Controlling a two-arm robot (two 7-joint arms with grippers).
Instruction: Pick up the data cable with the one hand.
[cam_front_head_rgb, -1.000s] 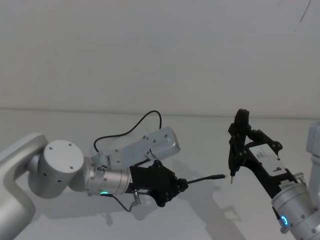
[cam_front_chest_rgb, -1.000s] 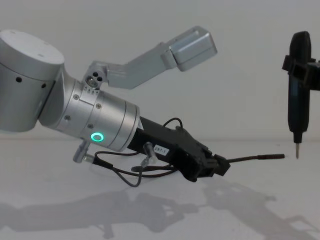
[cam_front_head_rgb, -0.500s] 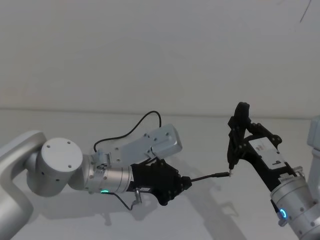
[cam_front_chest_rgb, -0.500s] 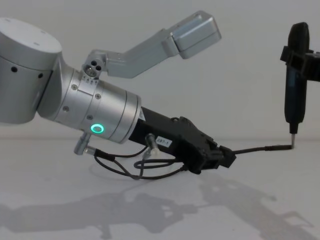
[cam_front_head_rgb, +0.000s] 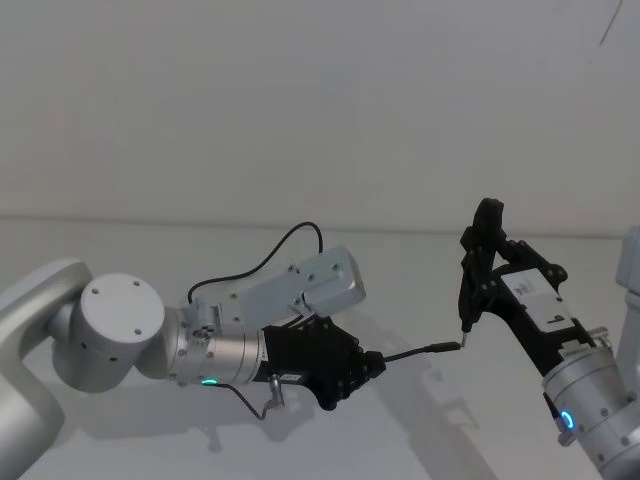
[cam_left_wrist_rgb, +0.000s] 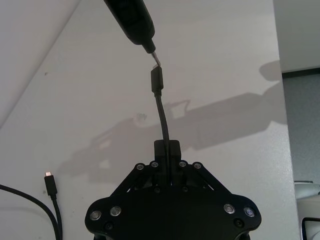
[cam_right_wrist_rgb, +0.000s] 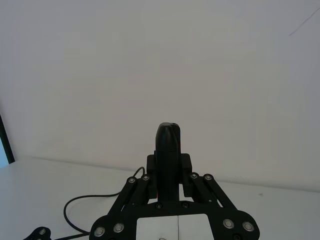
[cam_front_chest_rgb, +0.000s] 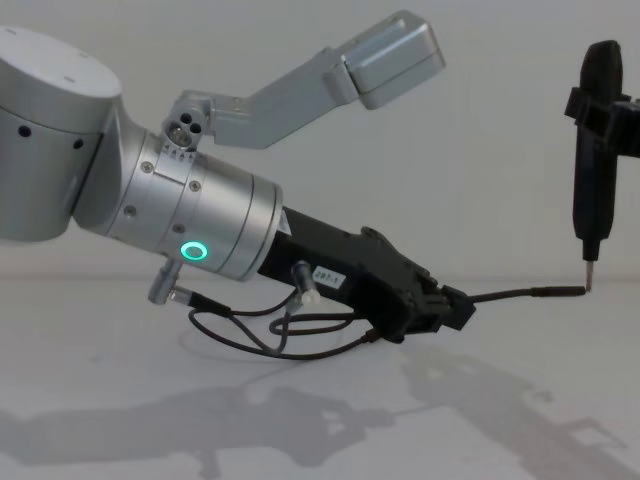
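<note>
Slightly higher since before: one data cable (cam_front_chest_rgb: 520, 294) in left end effector (cam_front_chest_rgb: 452, 308).

A white table (cam_front_head_rgb: 130, 250) is carrying the slack of the black cable (cam_front_chest_rgb: 262, 338), which is lying curled on it, one plug (cam_left_wrist_rgb: 50, 184) resting flat.

The left arm (cam_front_chest_rgb: 150, 215) was thick silver metal with a green ring light (cam_front_chest_rgb: 193, 250), screws, and a black gripper (cam_front_chest_rgb: 455, 305) bearing a white label.
</note>
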